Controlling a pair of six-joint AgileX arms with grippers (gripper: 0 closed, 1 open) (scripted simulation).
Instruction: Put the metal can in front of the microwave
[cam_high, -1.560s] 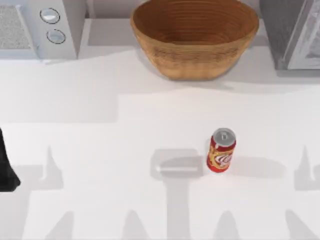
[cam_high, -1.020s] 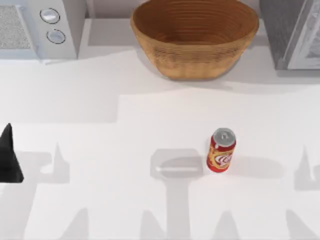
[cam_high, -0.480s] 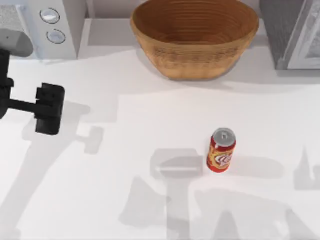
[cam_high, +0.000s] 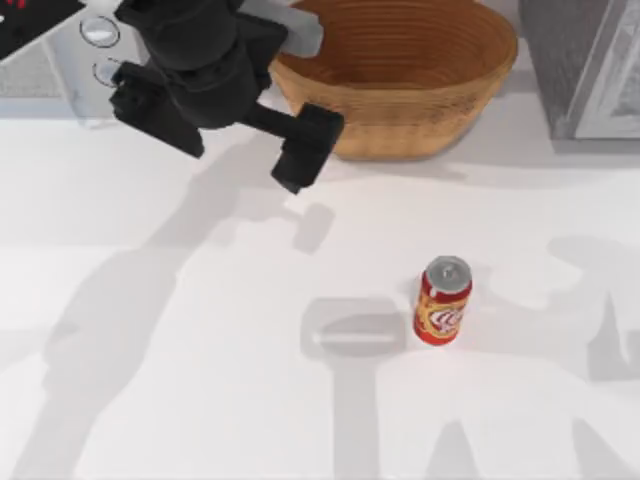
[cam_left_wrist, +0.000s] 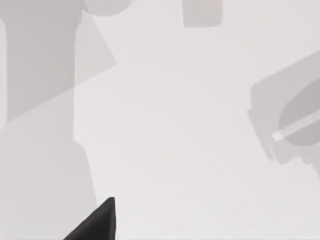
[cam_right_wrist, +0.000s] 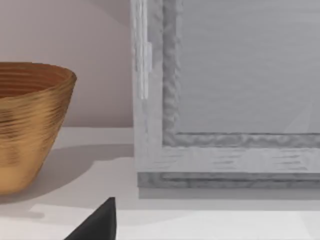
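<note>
The metal can (cam_high: 443, 301) is standing upright on the white table (cam_high: 200, 400), its long axis vertical and its silver top facing the overhead camera, a little toward four o'clock from the table's middle and well apart from everything else. Its red side is carrying a gold-and-white swirled logo, but no lettering on it is legible. The microwave (cam_high: 85, 60) is sitting at about ten o'clock, at the table's far left corner, with its two round knobs partly covered by the left arm. The left gripper (cam_high: 305, 148) is hovering above the table toward eleven o'clock from the can, just beside the woven basket (cam_high: 400, 80) that is sitting at twelve o'clock; I cannot tell how far its fingers are parted, and nothing is in their hold. The left wrist view is showing bare table crossed by grey shadows, with one dark fingertip (cam_left_wrist: 97, 222) at the edge. The right wrist view is showing the basket's side and a grey framed cabinet (cam_right_wrist: 225, 100), which the top view is placing at two o'clock, along with one dark fingertip (cam_right_wrist: 97, 222) of the right gripper.
</note>
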